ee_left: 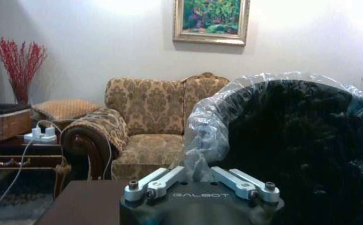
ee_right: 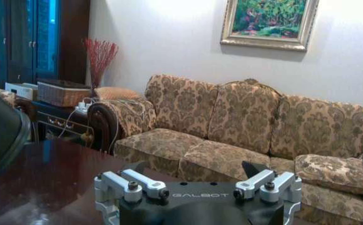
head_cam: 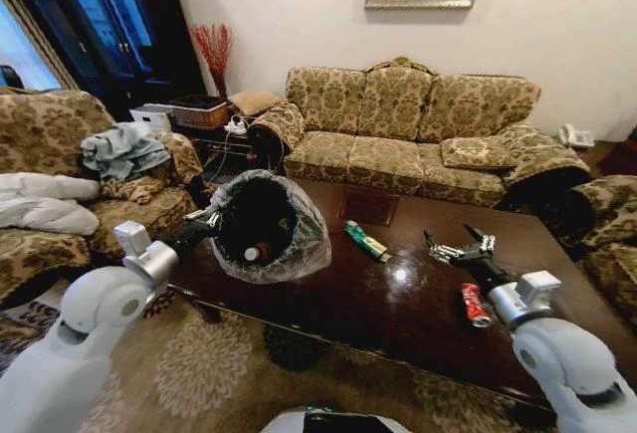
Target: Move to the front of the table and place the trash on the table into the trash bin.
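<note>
My left hand is pinched shut on the plastic liner at the rim of the trash bin, and it holds the bin tipped on its side above the near left part of the bench, the mouth turned toward me. In the left wrist view my fingers close together on a bunched fold of the clear bag, with the black bin wall just beside and beyond them. Inside the bin, low in the opening, lie a small tan-and-white bottle and something red touching it; I cannot tell what the red thing is.

My right hand hovers over the right part of the bench with its fingers spread wide and nothing between them; the right wrist view shows the two fingertips well apart over the dark glossy wood.

The green wrapper lies flat on the bench between my two hands, to the right of the bin's mouth and to the left of my right hand. The crushed red can lies on the bench nearer to me than my right hand, just beside the right forearm, on its left.

Beyond the bench stands a patterned gold sofa.
</note>
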